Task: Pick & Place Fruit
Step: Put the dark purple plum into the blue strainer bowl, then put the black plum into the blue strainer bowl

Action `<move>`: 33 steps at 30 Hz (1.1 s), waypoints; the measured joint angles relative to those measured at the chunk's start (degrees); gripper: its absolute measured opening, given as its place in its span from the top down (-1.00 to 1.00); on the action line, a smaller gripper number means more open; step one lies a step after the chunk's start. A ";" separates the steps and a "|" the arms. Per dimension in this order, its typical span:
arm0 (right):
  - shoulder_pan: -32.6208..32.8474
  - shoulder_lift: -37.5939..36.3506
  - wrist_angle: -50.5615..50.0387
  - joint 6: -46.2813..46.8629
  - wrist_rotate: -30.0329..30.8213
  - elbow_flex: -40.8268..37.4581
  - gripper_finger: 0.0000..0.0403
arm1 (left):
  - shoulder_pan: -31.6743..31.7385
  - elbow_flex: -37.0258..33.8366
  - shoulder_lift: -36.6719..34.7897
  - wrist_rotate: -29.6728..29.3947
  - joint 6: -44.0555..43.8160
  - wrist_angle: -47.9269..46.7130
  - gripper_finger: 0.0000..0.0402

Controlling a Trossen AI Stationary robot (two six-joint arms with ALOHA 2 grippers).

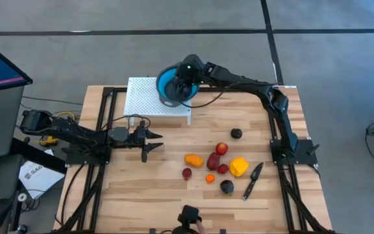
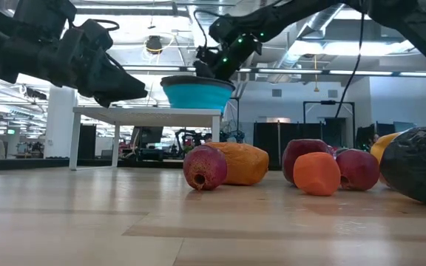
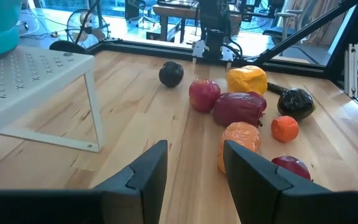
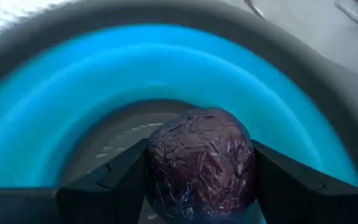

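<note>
My right gripper (image 4: 199, 186) is over the blue bowl (image 1: 167, 88), which stands on a white perforated rack (image 1: 145, 97), and is shut on a dark purple fruit (image 4: 199, 163). In the low view it hangs just above the bowl's rim (image 2: 198, 83). My left gripper (image 1: 149, 142) hovers open above the table's left half, pointing at the fruit; its fingers (image 3: 148, 177) touch nothing. The remaining fruit lie on the table's right half: an orange piece (image 1: 193, 159), red ones (image 1: 221, 149), a yellow one (image 1: 239, 167) and dark ones (image 1: 236, 134), (image 1: 226, 187). My right gripper pinches the dark purple fruit by its two opposite sides (image 4: 157, 168), one finger (image 4: 104, 183) on each side. The fingers come from above, pointing down into the bowl. The fruit sits over the bowl's grey floor (image 4: 110, 143); whether it touches the floor I cannot tell.
A black-handled knife (image 1: 252, 180) lies to the right of the fruit cluster. The rack's thin white legs (image 3: 92, 112) stand on the table's far left part. Bare wood lies in front of my left gripper and along the near edge. A black frame borders the table.
</note>
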 joint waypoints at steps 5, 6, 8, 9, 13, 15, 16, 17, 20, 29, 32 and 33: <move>-0.30 -0.04 -0.57 -0.04 2.98 0.00 -0.19 | 0.00 0.00 0.00 0.00 0.00 0.47 0.26; -0.34 -0.15 -0.72 0.00 3.01 0.00 -0.19 | 0.00 0.00 0.00 0.02 0.01 0.58 0.26; -0.25 -0.28 -0.60 -0.01 3.02 0.00 -0.19 | 0.00 0.00 0.00 0.04 0.00 0.72 0.26; -0.23 -0.34 -0.61 0.00 3.02 0.00 -0.20 | 0.00 0.00 0.00 0.07 0.02 0.75 0.26; -0.22 -0.35 -0.69 0.00 3.01 0.00 -0.27 | 0.00 0.00 0.00 0.20 0.00 0.75 0.26; -0.23 -0.37 -0.64 0.00 3.01 0.00 -0.34 | 0.00 0.00 0.00 0.20 0.01 0.75 0.26; -0.25 -0.37 -0.64 0.00 3.03 0.00 -0.38 | 0.00 0.00 0.00 0.19 0.01 0.75 0.26; -0.27 -0.37 -0.66 0.00 3.03 0.00 -0.42 | 0.00 0.00 0.00 0.18 0.00 0.75 0.26; -0.23 -0.37 -0.48 0.02 3.06 0.00 -0.51 | 0.00 0.00 0.00 0.17 0.02 0.75 0.26; -0.23 -0.37 0.55 -0.26 5.17 1.41 -0.56 | 0.00 0.00 0.00 0.13 -0.07 0.75 0.26; 0.03 -0.47 -0.05 -0.88 5.17 4.27 -0.56 | 0.00 0.00 0.00 -0.03 -0.07 0.75 0.26; 0.20 -0.48 -0.86 -1.30 5.22 5.37 -0.56 | 0.00 0.00 0.00 -0.04 -0.09 0.75 0.26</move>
